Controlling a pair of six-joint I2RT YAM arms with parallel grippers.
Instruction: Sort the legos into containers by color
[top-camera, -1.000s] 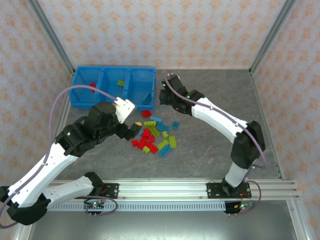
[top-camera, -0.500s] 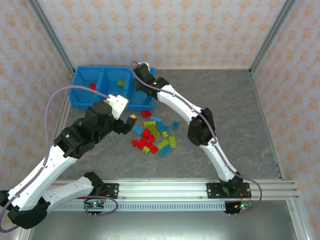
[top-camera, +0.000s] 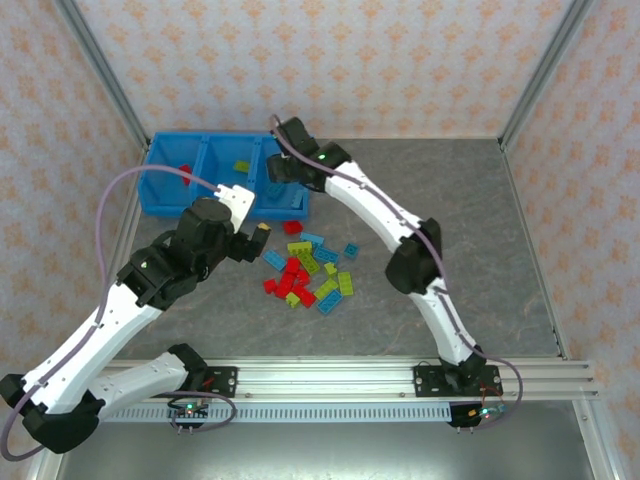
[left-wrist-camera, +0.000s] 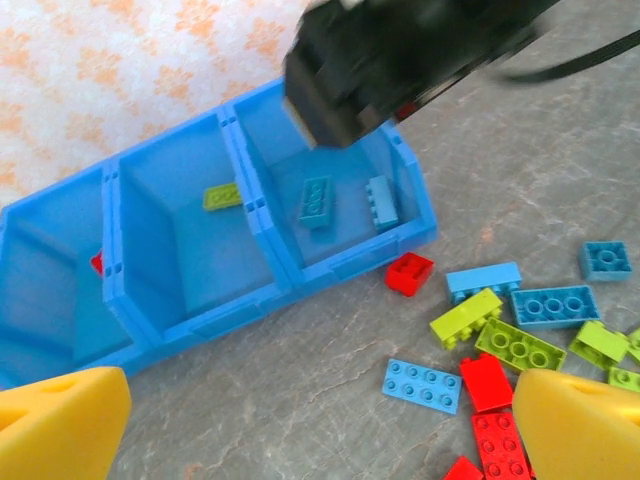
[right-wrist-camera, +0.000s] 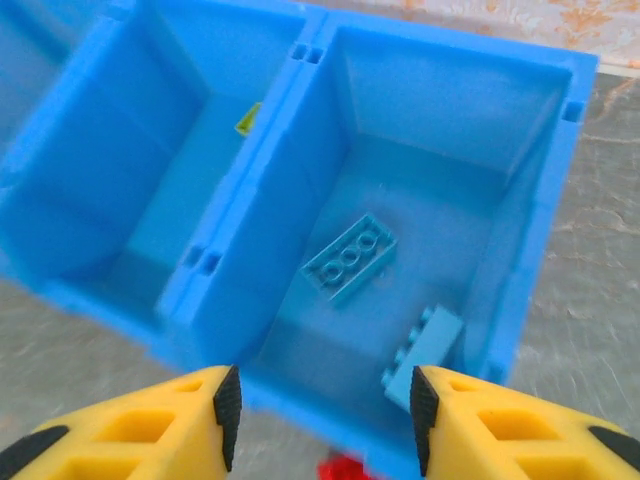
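Note:
The blue three-compartment tray (top-camera: 170, 150) stands at the back left. My right gripper (top-camera: 279, 172) hovers open over its right compartment, where two light blue bricks (right-wrist-camera: 350, 258) lie below the gripper (right-wrist-camera: 320, 415), which holds nothing. A lime brick (left-wrist-camera: 222, 196) lies in the middle compartment and a red one (top-camera: 184, 172) in the left. Loose red, lime and light blue legos (top-camera: 305, 270) are heaped at the table's middle. My left gripper (top-camera: 262, 236) hangs open and empty just left of the pile; its own view takes in the tray and loose red, lime and blue bricks (left-wrist-camera: 425, 385).
A single red brick (left-wrist-camera: 408, 272) rests against the tray's front right corner. The right arm (top-camera: 380, 210) stretches across the table from the right base to the tray. Metal frame posts and patterned walls close in the table on three sides.
The right gripper swung left from beside the tray to over its right compartment. The left gripper shifted slightly back and left, away from the pile.

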